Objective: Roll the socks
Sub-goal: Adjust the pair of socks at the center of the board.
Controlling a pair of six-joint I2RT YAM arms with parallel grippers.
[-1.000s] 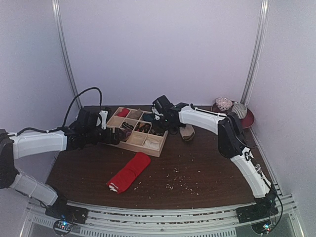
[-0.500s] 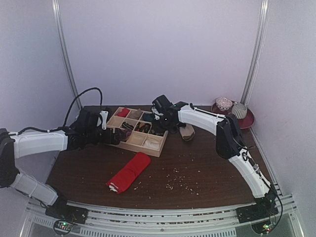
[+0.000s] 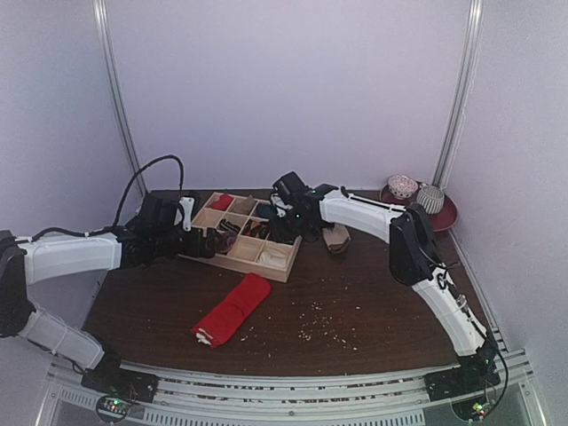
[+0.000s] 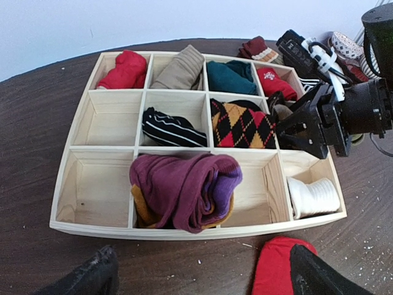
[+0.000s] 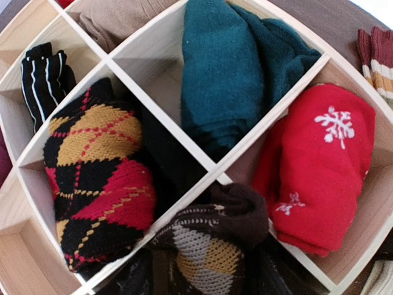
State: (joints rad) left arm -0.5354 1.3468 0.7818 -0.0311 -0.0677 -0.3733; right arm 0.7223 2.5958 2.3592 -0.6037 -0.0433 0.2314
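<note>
Pale walls close in a dark wooden table (image 3: 373, 293) speckled with light crumbs (image 3: 325, 325). On my overhead view the red sock (image 3: 232, 307) lies stretched out on the bare wood in front of the wooden tray (image 4: 184, 232), apart from both arms. The left gripper (image 4: 199, 258) hovers low at the tray's left side with its fingers (image 4: 92, 276) spread wide and nothing between them. The right gripper (image 4: 284, 121) reaches down into the tray from the far right. Through its own camera I see the brown argyle sock (image 5: 206, 246) bunched up on top of a crossing of the dividers, with a dark finger on either side of it; I cannot tell whether they are squeezing it. Beside it sit a black, red and yellow argyle bundle (image 5: 98, 178), a teal sock (image 5: 227, 67) and a red snowflake sock (image 5: 319, 166), each in its own compartment. A purple sock (image 4: 184, 187) spills over the near row
</note>
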